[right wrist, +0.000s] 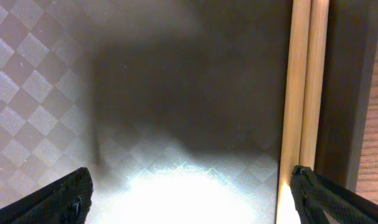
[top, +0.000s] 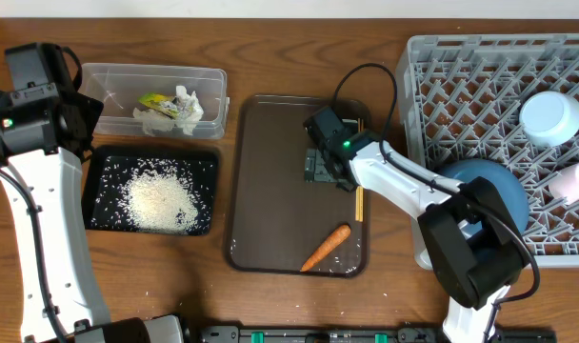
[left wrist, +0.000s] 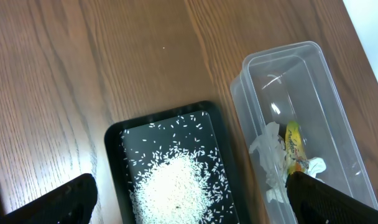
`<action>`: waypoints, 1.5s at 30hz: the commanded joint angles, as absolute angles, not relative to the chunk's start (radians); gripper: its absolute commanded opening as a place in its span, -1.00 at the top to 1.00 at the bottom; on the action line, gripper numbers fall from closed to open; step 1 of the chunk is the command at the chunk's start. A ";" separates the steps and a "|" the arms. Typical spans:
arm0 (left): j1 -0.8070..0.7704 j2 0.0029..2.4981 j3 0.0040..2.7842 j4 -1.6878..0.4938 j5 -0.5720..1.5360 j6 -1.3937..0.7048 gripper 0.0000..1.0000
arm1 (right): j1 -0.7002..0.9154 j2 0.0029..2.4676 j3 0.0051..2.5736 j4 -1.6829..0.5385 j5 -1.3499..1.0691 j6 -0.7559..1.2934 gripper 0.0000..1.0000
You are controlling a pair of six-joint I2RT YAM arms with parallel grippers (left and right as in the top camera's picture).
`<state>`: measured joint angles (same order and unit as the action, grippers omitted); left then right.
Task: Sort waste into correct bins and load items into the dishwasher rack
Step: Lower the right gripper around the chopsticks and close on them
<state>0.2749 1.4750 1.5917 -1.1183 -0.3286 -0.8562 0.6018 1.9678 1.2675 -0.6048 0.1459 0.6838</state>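
My right gripper [top: 325, 164] [right wrist: 189, 202] is open and low over the dark brown serving tray [top: 270, 191]. Its right finger is next to the wooden chopsticks [right wrist: 304, 93] [top: 360, 202] lying along the tray's right edge. An orange carrot [top: 326, 248] lies at the tray's front. My left gripper [left wrist: 189, 202] is open and empty above the black tray [top: 99, 176] [left wrist: 114, 162], which holds white rice [top: 161, 200] [left wrist: 176, 186]. The clear tub [top: 113, 76] [left wrist: 313, 93] holds crumpled white paper [top: 183, 116] [left wrist: 270, 155] and the yellow-green wrapper [top: 156, 99] [left wrist: 293, 146]. The grey rack [top: 461, 86] holds the blue dish [top: 494, 186], a pale bowl [top: 551, 116] and a whitish cup [top: 577, 181].
A few loose rice grains [top: 161, 295] lie on the wooden table in front of the black tray. The rack stands at the right edge, close to my right arm. The left arm's body stands beside the tub and black tray.
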 commanded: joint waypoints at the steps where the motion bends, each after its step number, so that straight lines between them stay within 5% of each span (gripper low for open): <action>1: 0.279 1.478 1.588 -1.119 -0.349 -0.844 -0.99 | 0.607 1.982 1.236 -0.604 0.130 0.710 -0.99; 45: 0.279 1.478 1.588 -1.119 -0.349 -0.844 -0.99 | 0.624 1.982 1.229 -0.608 0.062 0.701 -0.89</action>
